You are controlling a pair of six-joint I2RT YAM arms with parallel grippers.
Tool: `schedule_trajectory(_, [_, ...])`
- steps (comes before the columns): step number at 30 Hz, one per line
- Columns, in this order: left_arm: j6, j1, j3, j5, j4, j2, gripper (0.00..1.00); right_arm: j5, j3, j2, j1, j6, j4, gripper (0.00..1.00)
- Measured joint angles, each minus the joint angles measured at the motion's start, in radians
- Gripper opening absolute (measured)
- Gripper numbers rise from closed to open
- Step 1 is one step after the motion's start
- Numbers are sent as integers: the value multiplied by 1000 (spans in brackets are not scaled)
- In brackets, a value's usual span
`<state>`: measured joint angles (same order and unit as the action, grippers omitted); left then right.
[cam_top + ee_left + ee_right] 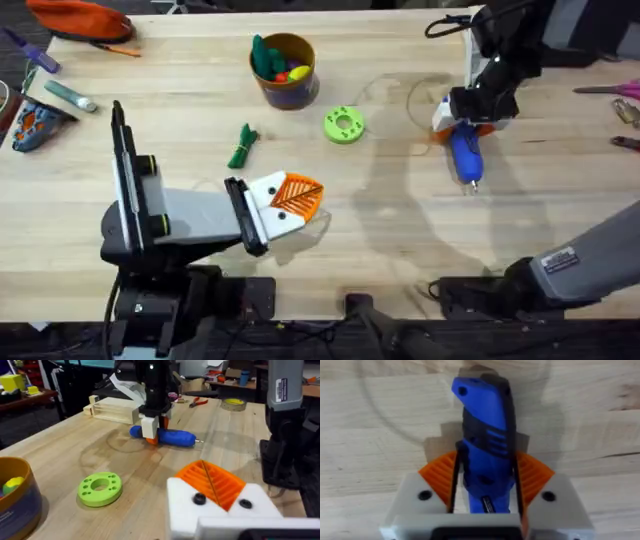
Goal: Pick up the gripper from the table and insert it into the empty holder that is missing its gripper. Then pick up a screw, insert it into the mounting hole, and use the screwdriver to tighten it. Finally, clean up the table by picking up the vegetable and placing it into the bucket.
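Orange ribbed fingers (440, 477) of the right gripper (485, 485) are clamped on the blue screwdriver (487, 435), which lies on the table (400, 240) between them. Fingers of the left gripper (290, 200) are pressed together, nothing held; the vegetable (243, 146) is seen just beyond them, the bucket (284, 70) farther off.

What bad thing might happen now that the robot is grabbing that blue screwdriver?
The right pincer is closed around the blue pen-shaped screwdriver, which lies flat on the wooden table. It seems gripped toward one end, so it may tilt or slip when lifted. The metal tip could also scrape the wood. Swinging it toward the flat lime-green ring with holes might knock that away.
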<state>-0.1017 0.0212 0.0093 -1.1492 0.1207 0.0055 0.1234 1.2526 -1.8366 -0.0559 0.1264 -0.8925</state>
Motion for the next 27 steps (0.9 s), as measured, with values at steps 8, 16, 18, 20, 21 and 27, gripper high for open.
schedule_trajectory(8, [0, 0, 0, 0, 0, 0, 16, 4, 0, -1, 0, -1, 1, 307])
schedule_trajectory(16, [0, 0, 0, 0, 0, 0, 16, 3, 0, -5, 0, 0, 1, 24])
schedule_trajectory(18, [0, 0, 0, 0, 0, 0, 16, 3, 0, -5, 0, -1, 1, 26])
schedule_trajectory(20, [0, 0, 0, 0, 0, 0, 16, 3, 0, -5, 0, 0, 1, 25])
schedule_trajectory(21, [0, 0, 0, 0, 0, 0, 16, 3, 0, -5, 0, 0, 1, 25])
schedule_trajectory(27, [0, 0, 0, 0, 0, 0, 16, 3, 0, -5, 0, 0, 1, 25])
